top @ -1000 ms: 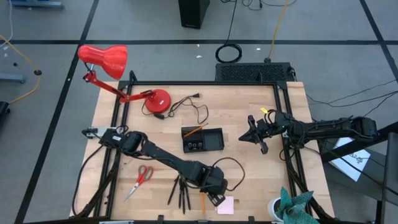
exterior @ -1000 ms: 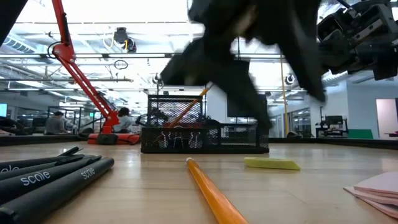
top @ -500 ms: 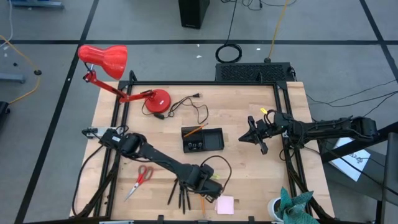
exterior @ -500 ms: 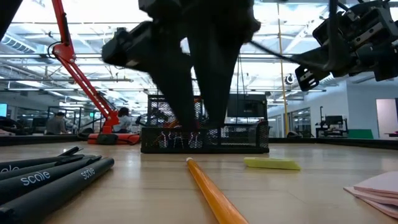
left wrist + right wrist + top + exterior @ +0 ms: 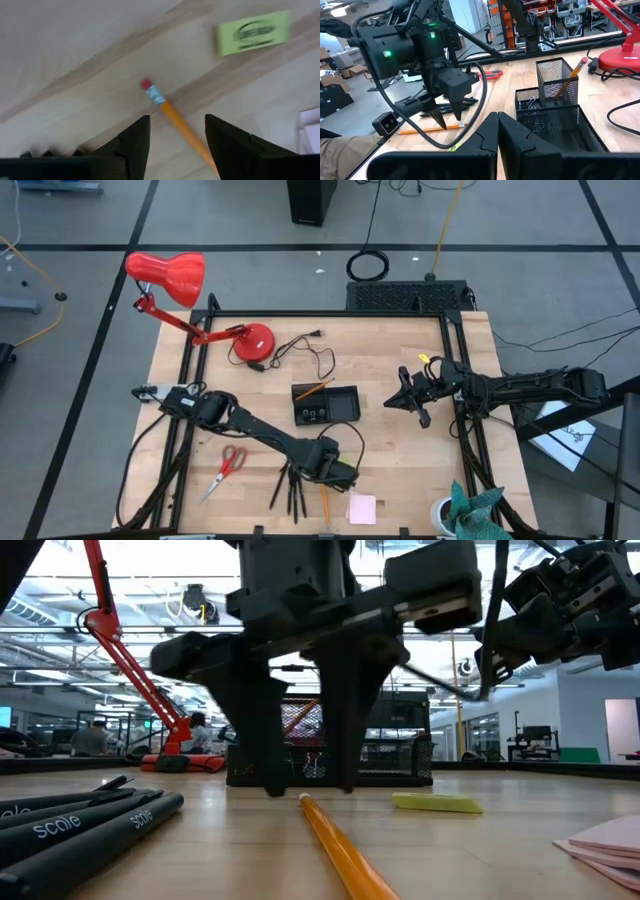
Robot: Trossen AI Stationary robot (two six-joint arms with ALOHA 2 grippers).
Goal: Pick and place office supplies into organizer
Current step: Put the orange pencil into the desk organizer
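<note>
Pencil (image 5: 176, 118) btwn open left gripper (image 5: 175, 132) jaws.

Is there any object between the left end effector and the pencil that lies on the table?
Nothing visible. The left end effector is open, its fingers straddling the eraser end of the pencil on bare wood. The yellow item lies off to the side, apart from it.
</note>
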